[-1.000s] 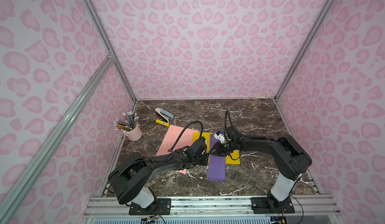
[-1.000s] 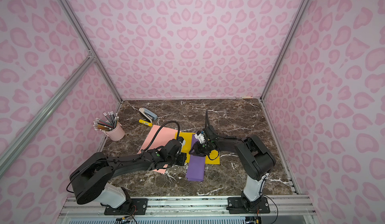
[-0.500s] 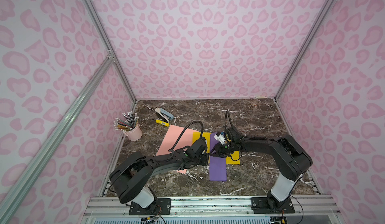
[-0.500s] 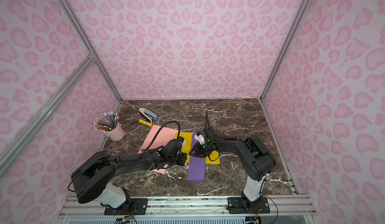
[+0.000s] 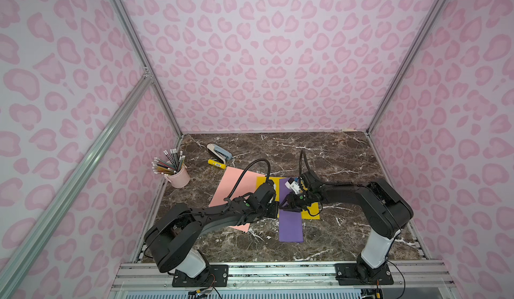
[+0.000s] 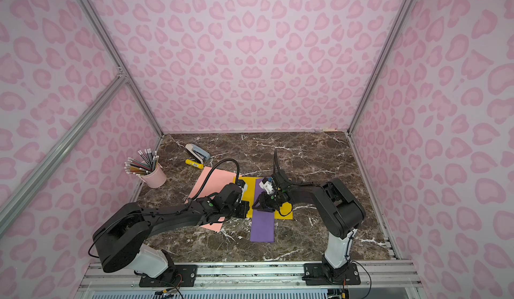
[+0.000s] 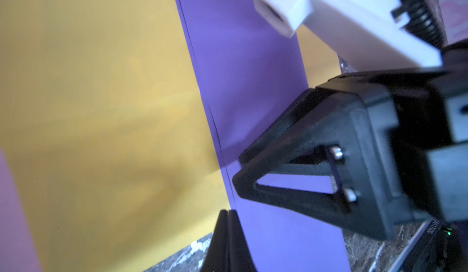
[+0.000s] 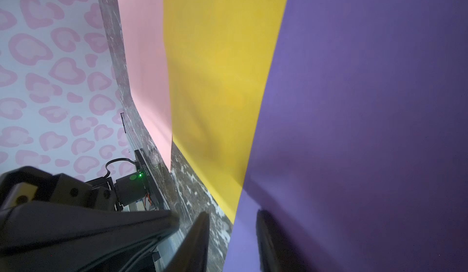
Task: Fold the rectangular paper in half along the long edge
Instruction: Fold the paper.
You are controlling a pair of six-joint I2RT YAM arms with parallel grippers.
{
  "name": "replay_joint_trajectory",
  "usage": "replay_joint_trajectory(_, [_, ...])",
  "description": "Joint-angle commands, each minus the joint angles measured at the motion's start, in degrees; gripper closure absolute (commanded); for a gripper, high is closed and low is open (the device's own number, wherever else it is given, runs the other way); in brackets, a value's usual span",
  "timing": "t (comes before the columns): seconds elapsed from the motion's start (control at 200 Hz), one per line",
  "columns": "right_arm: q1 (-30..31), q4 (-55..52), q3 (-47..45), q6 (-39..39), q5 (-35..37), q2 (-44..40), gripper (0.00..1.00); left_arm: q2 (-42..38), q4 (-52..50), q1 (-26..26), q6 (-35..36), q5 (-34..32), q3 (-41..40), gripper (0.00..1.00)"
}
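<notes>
So the purple paper point(image 5: 290, 228) is lying flat as a long narrow strip in the middle of the marble surface point(image 5: 347, 158). Its far half sits on top of a yellow sheet point(image 5: 311, 212) and its near half is straight on the marble. In the left wrist view you can see two layers along its long edge, so it looks folded over already.

The left gripper point(image 7: 229, 216) has its fingers pressed fully together, with the tip right at that long edge of the purple strip. I can't tell if it's actually pinching the paper or just touching it.

The right gripper point(image 8: 233, 213) is down on the strip just across from the left one. Its fingers point(image 8: 200, 232) are a narrow gap apart, one over the marble and one over the purple, with the paper's edge running between them. It isn't holding anything that I can see.

There's only one container, a pink cup point(image 5: 178, 178) at the left edge of the surface, stuffed with pencils point(image 5: 167, 164) fanning out to the left.

There's also a pink sheet point(image 5: 236, 180) tucked partly under the yellow one. A stapler point(image 5: 218, 151) and a yellow marker point(image 5: 217, 164) sit near the back left.
</notes>
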Motion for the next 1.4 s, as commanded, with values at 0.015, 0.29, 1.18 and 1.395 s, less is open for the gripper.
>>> replay_joint_trajectory(0.015, [0.05,-0.35,0.45,-0.55,0.81,-0.02,0.63,0.29,1.66,0.32,1.00,0.28,1.53,0.96])
replay_joint_trajectory(0.29, [0.02,-0.37,-0.15,-0.71,0.91,0.18,0.63,4.12,2.80,3.16,3.38,2.01,6.50,0.96])
replay_joint_trajectory(1.18, [0.28,1.81,-0.35,0.53,-0.81,0.31,0.63,20.16,10.56,7.18,6.12,12.60,11.78,0.96])
replay_joint_trajectory(1.395, [0.29,1.92,-0.32,0.71,-1.12,-0.46,0.63,21.27,9.01,7.18,5.21,9.69,9.81,0.96])
